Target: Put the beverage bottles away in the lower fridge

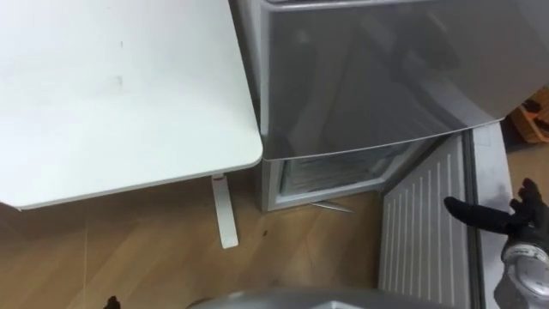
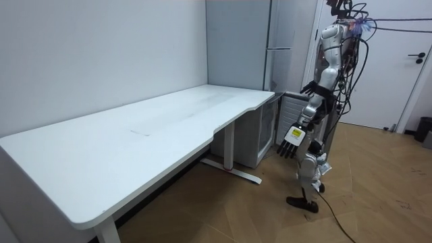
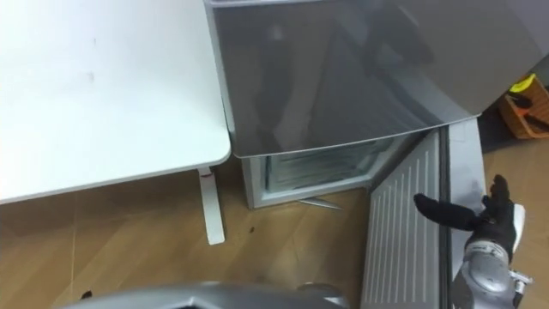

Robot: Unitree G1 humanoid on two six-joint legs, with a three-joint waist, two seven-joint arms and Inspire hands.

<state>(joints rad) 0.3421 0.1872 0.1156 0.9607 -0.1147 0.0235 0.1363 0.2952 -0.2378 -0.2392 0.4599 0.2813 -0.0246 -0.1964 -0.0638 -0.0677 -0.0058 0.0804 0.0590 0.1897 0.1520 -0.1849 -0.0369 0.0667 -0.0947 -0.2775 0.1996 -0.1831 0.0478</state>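
With the lower fridge door [image 1: 425, 223] standing open, the robot is holding its right hand [image 1: 525, 215] spread-fingered beside the door's edge and its left hand [image 2: 293, 138] hanging relaxed and empty, so the drinks are probably all loaded already.

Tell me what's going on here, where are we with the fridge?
The robot stands facing the fridge, with the white table on its left. The lower door stands open, and the right hand, fingers straight, is at the door's outer edge. The left hand hangs open at the robot's side. Neither hand holds a drink and none is left on the table, so loading is probably done.
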